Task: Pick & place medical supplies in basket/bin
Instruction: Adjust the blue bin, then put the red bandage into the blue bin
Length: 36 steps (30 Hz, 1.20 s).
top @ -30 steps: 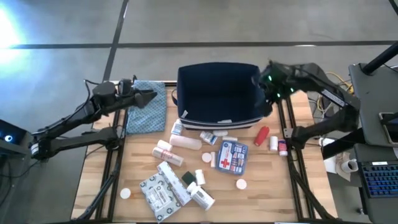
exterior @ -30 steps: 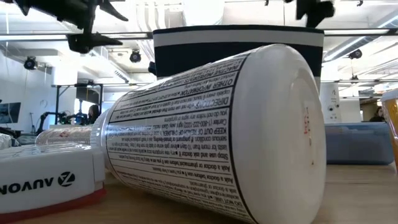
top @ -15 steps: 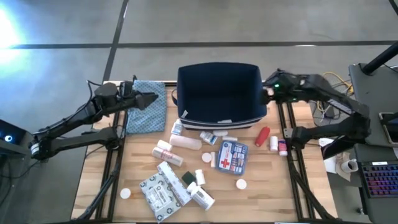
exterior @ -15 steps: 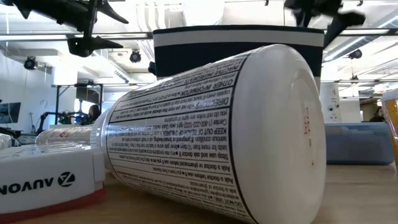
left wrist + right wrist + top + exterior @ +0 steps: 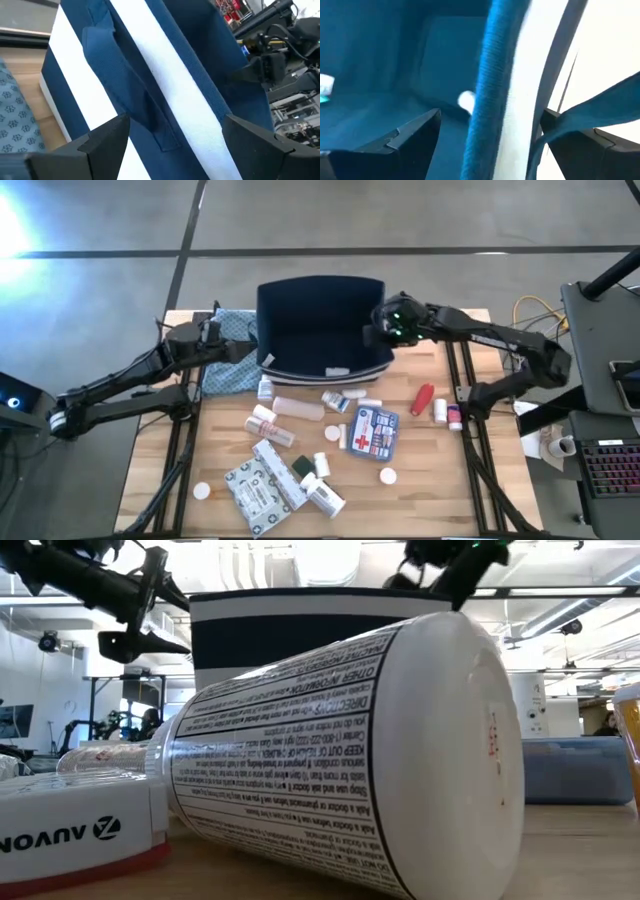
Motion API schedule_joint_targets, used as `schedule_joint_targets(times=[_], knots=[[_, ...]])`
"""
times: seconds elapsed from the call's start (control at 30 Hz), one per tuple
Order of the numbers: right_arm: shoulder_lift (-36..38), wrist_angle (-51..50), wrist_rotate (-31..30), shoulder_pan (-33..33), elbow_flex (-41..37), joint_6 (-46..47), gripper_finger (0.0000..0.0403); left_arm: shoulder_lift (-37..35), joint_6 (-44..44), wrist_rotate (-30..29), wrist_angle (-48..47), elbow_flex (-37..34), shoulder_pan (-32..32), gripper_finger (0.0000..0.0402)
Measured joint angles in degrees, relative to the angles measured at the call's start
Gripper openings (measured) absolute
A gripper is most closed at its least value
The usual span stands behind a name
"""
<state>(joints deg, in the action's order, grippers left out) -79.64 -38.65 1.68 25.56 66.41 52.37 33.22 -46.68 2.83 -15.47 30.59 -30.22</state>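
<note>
Basket point(image 5: 322, 323) — a large navy fabric bin with a white stripe near its base — now stands at the far middle of the table point(image 5: 480, 480), displaced toward the left arm's side compared with a second ago, when it sat more to the right. Right gripper point(image 5: 385, 330) has come in from the bin's right corner and straddles the right wall at its rim; its wrist view shows that rim point(image 5: 492, 85) running between the two spread fingers, jaws wide and not clamped. Left gripper point(image 5: 245, 348) sits just beside the bin's left wall, over the blue patterned cloth point(image 5: 222, 365), fingers likewise wide apart, with the striped wall filling its wrist view point(image 5: 165, 85).

Medical supplies lie scattered on the near side of the bin: the first-aid box point(image 5: 373, 432) with its red cross, the red bottle point(image 5: 422, 396), white pill bottles point(image 5: 300, 408) and grey-white printed packets point(image 5: 260, 485). One or two small white items point(image 5: 466, 100) already rest on the bin floor.

Judgement — the shift probably reflects the right arm pushing the bin sideways; nearly all supplies remain outside, so the task is at an early stage.
</note>
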Motion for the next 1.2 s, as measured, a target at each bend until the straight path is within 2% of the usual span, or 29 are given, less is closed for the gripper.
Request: schedule_joint_targets(times=[0.13,0.27,0.33,0.5,0.57,0.67,0.7,0.8,0.93,1.03,1.2], knots=[[-3.46,-7.22,-5.60,-0.35,6.71,-5.83,0.0329,-1.95,0.04,-2.00,-1.07,0.12,-0.07,0.0296],[-3.20,-18.04,-17.00,-1.30,15.83,-11.12,0.0329,-3.95,0.05,-4.86,-0.39,0.52,-0.07,0.0296],[-2.11,-25.95,-20.37,-1.28,20.73,-12.67,0.0329,-4.78,0.07,-4.93,-0.59,0.54,-0.07,0.0296],[-1.52,-48.13,-22.65,-0.92,29.40,-14.27,0.0329,-5.91,0.55,-6.45,-3.71,0.52,-0.07,0.0296],[0.14,-51.66,-21.68,-1.41,30.21,-19.60,0.0329,-6.02,0.55,-6.44,-3.84,0.52,-0.07,0.0296],[4.95,-48.85,-9.72,-3.51,26.65,-29.31,0.0329,-7.22,0.59,-6.42,-3.92,0.50,-0.07,0.0296],[5.98,-47.96,-8.10,-4.54,25.63,-29.81,0.0329,-7.63,0.62,-6.41,-3.85,0.54,-0.07,0.0296],[7.46,-52.07,-7.43,-7.87,20.55,-30.66,0.0328,-8.98,0.69,-6.33,-3.78,0.90,-0.04,0.0296],[9.16,-48.94,-5.33,-14.37,10.75,-33.76,0.0327,-10.67,1.35,-6.25,-3.72,1.28,-0.02,0.0296],[7.19,-47.75,-4.64,-19.61,3.22,-34.90,0.0327,-11.80,1.37,-6.24,-3.66,1.31,-0.02,0.0296],[2.43,-47.79,-8.13,-25.58,-6.60,-35.96,0.0327,-12.43,1.11,-6.21,-3.64,1.31,0.00,0.0296]])
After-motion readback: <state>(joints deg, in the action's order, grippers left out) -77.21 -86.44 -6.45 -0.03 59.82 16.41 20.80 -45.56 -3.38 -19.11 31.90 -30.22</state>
